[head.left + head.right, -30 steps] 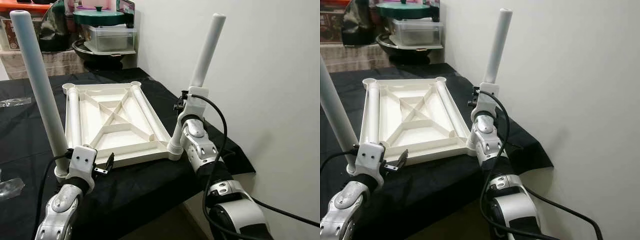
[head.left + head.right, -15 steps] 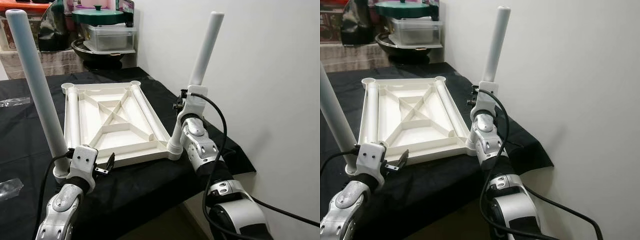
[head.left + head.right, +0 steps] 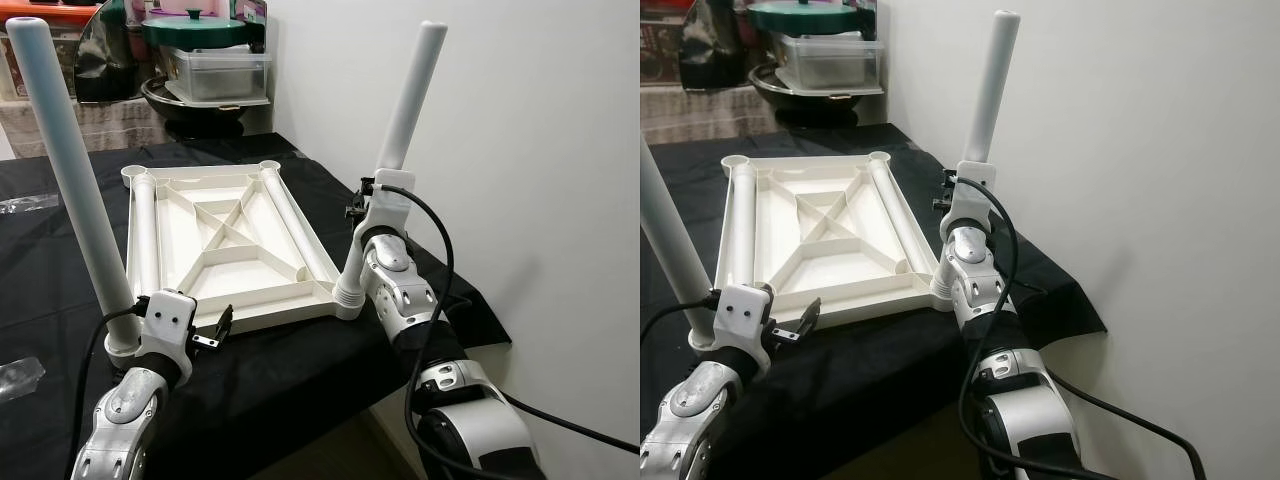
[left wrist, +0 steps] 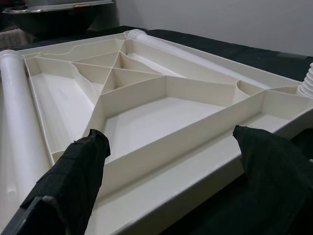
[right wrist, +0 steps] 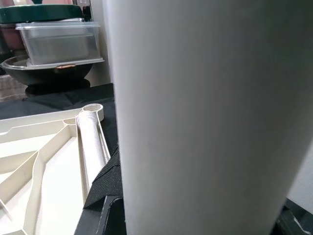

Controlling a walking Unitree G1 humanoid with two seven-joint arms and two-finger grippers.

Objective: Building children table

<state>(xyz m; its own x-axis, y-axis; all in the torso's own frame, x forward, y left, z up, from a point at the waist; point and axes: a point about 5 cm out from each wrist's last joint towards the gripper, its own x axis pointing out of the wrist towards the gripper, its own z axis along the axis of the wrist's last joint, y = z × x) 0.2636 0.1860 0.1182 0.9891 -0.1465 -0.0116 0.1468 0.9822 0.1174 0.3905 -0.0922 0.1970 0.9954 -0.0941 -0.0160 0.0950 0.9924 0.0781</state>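
Right jaws [image 3: 385, 185] gripping upright leg [image 3: 408, 98] at 3 o'clock of tabletop [image 3: 225, 240]. Left jaws [image 4: 171, 161] open, empty. Risks cross-threading if tilted.

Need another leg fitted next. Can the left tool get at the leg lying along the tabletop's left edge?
Probably yes: the left tool is open, just short of the tabletop, and the lying leg beside it looks unobstructed.

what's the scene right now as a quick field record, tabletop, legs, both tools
tabletop: white tabletop lying underside up on black cloth
legs standing: left leg and right leg upright in the two near corner sockets
legs stored: two more lying along the tabletop's long sides
left tool: left tool open, fingers apart before the near edge, holding nothing
right tool: right tool at the right leg, grip cannot be told
background: clear lidded box
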